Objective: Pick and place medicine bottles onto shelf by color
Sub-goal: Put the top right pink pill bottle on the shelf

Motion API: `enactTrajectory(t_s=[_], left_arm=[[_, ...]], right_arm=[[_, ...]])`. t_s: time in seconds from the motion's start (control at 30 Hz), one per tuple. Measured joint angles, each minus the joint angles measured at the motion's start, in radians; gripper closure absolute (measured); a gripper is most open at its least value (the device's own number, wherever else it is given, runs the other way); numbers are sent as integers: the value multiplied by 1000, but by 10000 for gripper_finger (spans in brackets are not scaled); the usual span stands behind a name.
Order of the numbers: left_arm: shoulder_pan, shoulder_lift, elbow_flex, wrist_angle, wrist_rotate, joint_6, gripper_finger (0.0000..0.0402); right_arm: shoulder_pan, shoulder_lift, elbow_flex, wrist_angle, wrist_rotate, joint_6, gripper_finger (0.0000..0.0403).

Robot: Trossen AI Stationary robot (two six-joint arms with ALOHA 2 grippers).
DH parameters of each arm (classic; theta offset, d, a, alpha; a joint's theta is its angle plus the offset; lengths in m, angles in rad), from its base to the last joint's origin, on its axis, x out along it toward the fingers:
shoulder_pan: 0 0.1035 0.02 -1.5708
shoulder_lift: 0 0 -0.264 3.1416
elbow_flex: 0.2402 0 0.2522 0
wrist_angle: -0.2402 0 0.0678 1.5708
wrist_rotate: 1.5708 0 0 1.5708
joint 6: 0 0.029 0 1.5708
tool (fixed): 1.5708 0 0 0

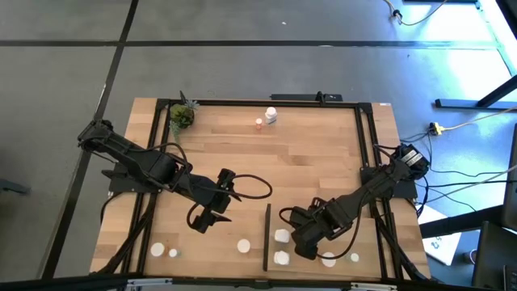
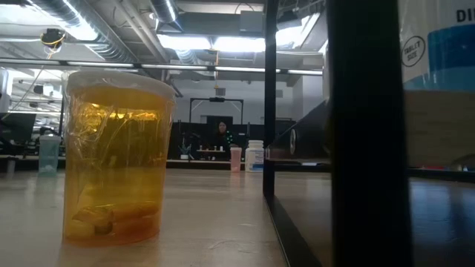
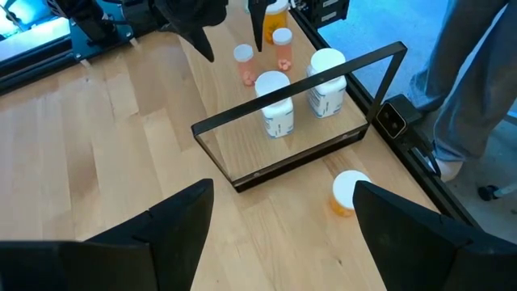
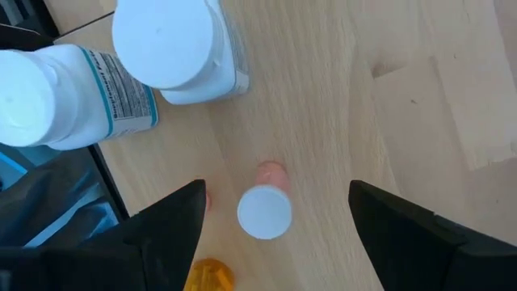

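While 2 large white bottles (image 1: 281, 236) stand side by side just right of the shelf's black upright strip (image 1: 267, 237), near the front edge of the surface (image 1: 307, 153), smaller orange bottles with white caps (image 4: 265, 212) sit just beyond them toward the right. The right end effector (image 1: 307, 242) hangs over this group, fingers (image 4: 420, 234) spread apart and holding nothing, with 1 small capped bottle between them below. Left of the strip, 3 more white-topped bottles (image 1: 243, 245) rest along the front edge. The left end effector (image 1: 208, 217) hovers above the surface near them, fingers (image 3: 174, 222) apart and empty. Far back, 1 white bottle (image 1: 271, 115) and 1 small pinkish one (image 1: 259, 124) stand together, with a potted plant (image 1: 182, 115) at the back left corner.
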Motion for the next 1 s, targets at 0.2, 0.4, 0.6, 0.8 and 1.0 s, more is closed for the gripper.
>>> enactTrajectory(t_s=[0.2,0.4,0.6,0.8,1.0], left_arm=[[0,0,0,0,0,0,109],[0,0,0,0,0,0,109],[0,0,0,0,0,0,109],[0,0,0,0,0,0,109],[0,0,0,0,0,0,109]], right_arm=[[0,1,-73,73,-34,8,97],[0,2,-88,81,-34,9,97],[0,2,-88,82,-34,9,97],[0,2,-88,81,-34,12,97],[1,2,-88,81,-35,26,97]])
